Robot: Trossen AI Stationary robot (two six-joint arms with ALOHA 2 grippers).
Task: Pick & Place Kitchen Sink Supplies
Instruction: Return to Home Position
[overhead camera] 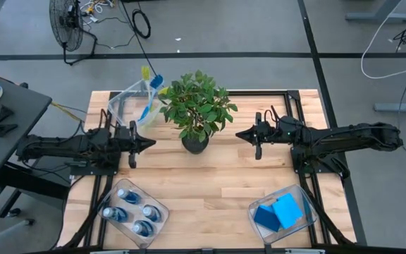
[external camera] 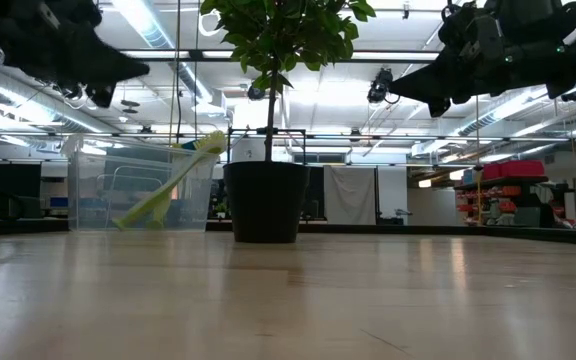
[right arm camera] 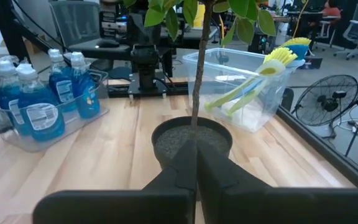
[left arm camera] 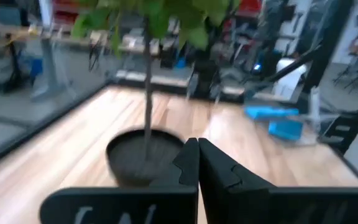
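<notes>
Several blue bottles [overhead camera: 133, 213] with pale caps stand in a clear bin at the near left. Two flat blue sponges [overhead camera: 279, 212] lie in a clear bin at the near right. Yellow-green dish brushes [right arm camera: 253, 81] lean in a clear bin [overhead camera: 134, 104] at the far left, their heads over its rim. My left gripper [overhead camera: 151, 143] hovers shut to the left of the potted plant [overhead camera: 197, 107]. My right gripper [overhead camera: 239, 135] hovers shut to the plant's right. Both point level at the plant and hold nothing.
The potted plant in its black pot [external camera: 264, 201] stands mid-table between the two grippers. Bare wood lies in front of the pot, between the near bins. A dark frame [overhead camera: 294, 106] runs along the table's edges. A fan [overhead camera: 68, 21] stands on the floor beyond.
</notes>
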